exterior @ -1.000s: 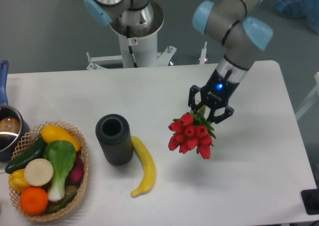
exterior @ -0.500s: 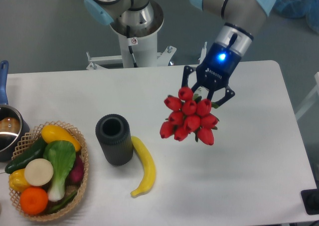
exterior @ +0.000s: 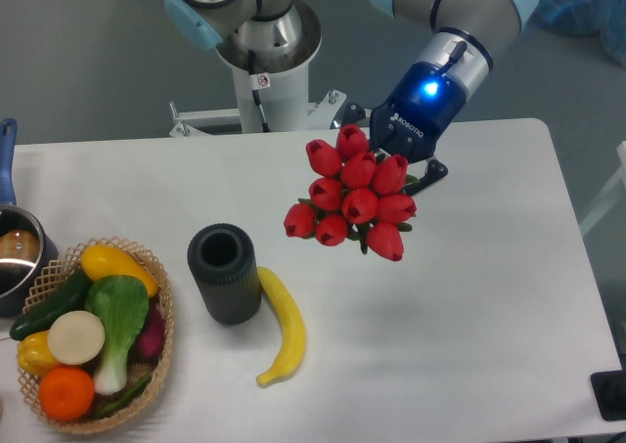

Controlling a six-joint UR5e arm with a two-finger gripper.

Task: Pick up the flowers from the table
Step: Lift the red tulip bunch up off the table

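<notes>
Camera view: gripper [exterior: 389, 161] clamped on the stems of the flowers [exterior: 352, 202], whose red buds fan out just below-left of it, clear of the table [exterior: 489, 296]. Likely light, soft, crushable; hold at the bound stems.

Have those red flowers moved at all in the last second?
Yes. The flowers, held in the claw, have shifted left and up in the picture, nearer the black cylinder, which stayed put.
</notes>
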